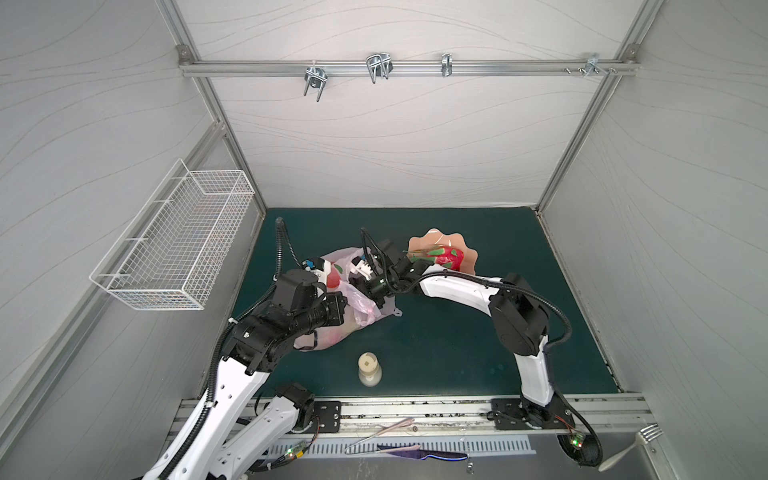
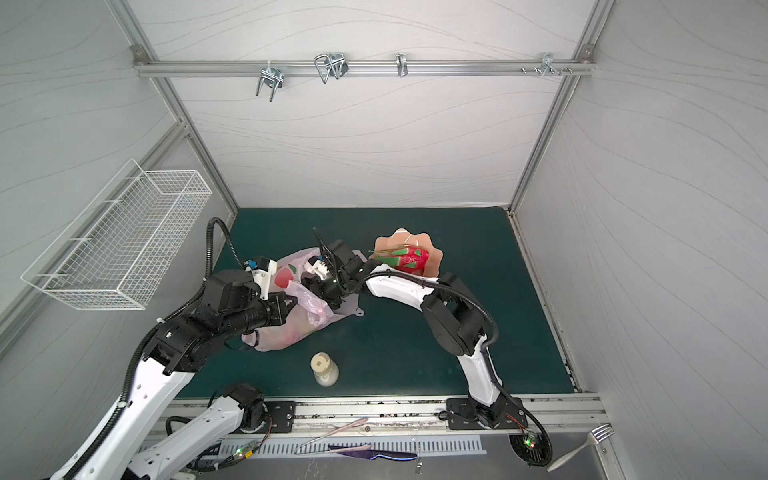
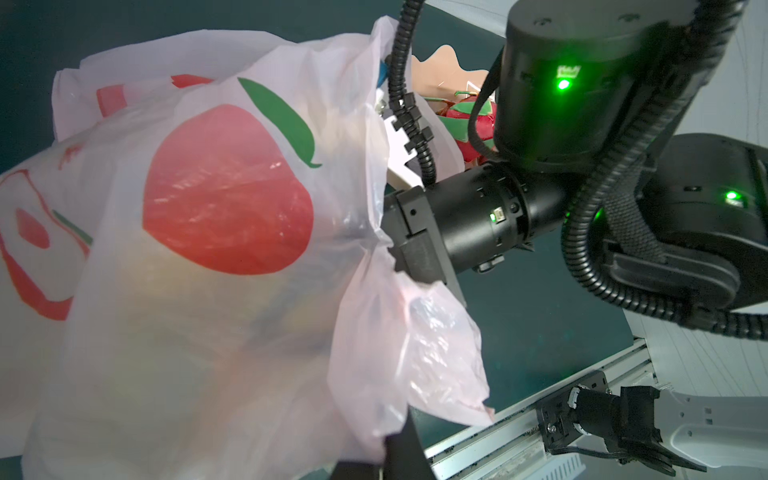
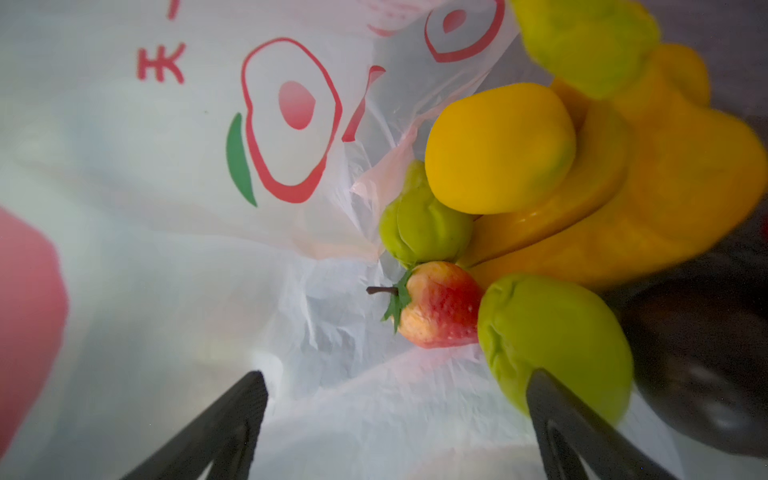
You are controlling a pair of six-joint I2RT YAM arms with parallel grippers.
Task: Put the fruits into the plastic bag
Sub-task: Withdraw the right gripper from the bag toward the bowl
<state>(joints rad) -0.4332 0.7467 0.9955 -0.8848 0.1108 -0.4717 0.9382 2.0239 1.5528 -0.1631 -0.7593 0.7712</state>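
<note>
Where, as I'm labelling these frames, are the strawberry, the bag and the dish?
strawberry (image 4: 440, 305): right wrist view, red body.
bag (image 3: 187, 340): left wrist view, side wall.
dish (image 1: 422, 243): a top view, bare far rim.

Left arm leans forward with its elbow raised and its wrist turned toward the centre. The left gripper has its jaws closed. Right arm arches at the elbow and reaches across toward the left arm. The right gripper angles downward, fingers spread wide apart.
</note>
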